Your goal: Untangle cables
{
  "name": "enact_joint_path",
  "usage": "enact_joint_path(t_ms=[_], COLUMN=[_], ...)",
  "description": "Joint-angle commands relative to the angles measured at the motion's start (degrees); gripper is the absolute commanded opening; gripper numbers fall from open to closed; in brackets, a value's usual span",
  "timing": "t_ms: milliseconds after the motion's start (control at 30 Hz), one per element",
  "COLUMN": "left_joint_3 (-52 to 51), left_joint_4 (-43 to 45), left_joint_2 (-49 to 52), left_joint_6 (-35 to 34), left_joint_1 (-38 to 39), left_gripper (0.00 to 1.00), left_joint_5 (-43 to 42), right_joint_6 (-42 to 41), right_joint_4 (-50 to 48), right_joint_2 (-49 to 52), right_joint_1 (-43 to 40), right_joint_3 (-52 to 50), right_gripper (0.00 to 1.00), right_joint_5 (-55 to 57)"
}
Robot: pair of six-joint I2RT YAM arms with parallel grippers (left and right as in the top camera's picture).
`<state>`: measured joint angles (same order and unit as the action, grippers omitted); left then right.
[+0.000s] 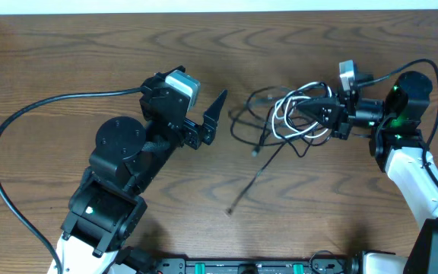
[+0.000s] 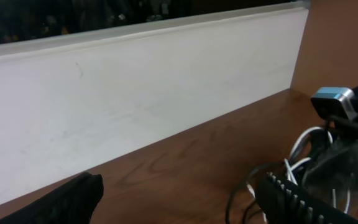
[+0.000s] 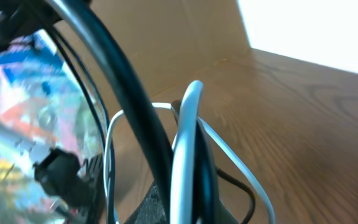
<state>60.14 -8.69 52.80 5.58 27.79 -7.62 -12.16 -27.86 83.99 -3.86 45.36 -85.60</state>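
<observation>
While the left gripper (image 1: 210,122) hangs wide open and empty, the right gripper (image 1: 301,114) is pinched closed on the cables (image 1: 277,114), a black-and-white tangle held up in the air between the arms.

Standing here, I can read no word, number or brand mark anywhere: not on the cables (image 1: 280,114), not on the arms (image 1: 120,152), not on the tabletop (image 1: 90,46). The bright, many-coloured patch (image 3: 17,93) at the left of the right wrist view is too blurred to read.
</observation>
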Motion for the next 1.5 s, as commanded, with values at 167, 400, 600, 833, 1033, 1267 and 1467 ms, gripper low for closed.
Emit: enact_joint_path(t_ms=[167,400,600,833,1033,1267,1467], left_joint_3=[1.1,1.1,1.0,1.0,1.0,1.0,1.0], left_joint_4=[2.8,6.4,3.6,1.5,1.2,1.3,2.9], left_joint_2=[4.2,11.5,14.7,18.9,20.2,20.2,20.2], left_joint_6=[-0.3,-0.3,-0.3,0.0,0.3,0.3,0.3], left_joint_1=[-0.2,-0.2,-0.2,-0.2,-0.1,-0.1,-0.1], left_gripper=[0.83,0.83,0.82,0.82,0.68,0.19,0.08], left_joint_5=[-20.4,-30.6,-31.8,-32.5,-33.0,-33.1,-33.1], right_joint_6=[7.1,8.0,9.7,11.0,11.6,11.6,11.6], right_joint_4=[-5.4,-8.8,-9.1,-9.3,-10.1,-10.1,-7.9], right_joint_2=[-0.1,-0.1,-0.1,-0.1,-0.1,-0.1,-0.1], right_joint_1=[4.0,8.0,8.3,8.9,9.7,9.7,9.7], right_joint_3=[0.5,0.5,0.5,0.5,0.5,0.5,0.5], right_gripper=[0.01,0.08,0.08,0.09,0.1,0.11,0.65], right_joint_5=[-3.9,-3.9,-3.9,-3.9,-3.9,-3.9,-3.9])
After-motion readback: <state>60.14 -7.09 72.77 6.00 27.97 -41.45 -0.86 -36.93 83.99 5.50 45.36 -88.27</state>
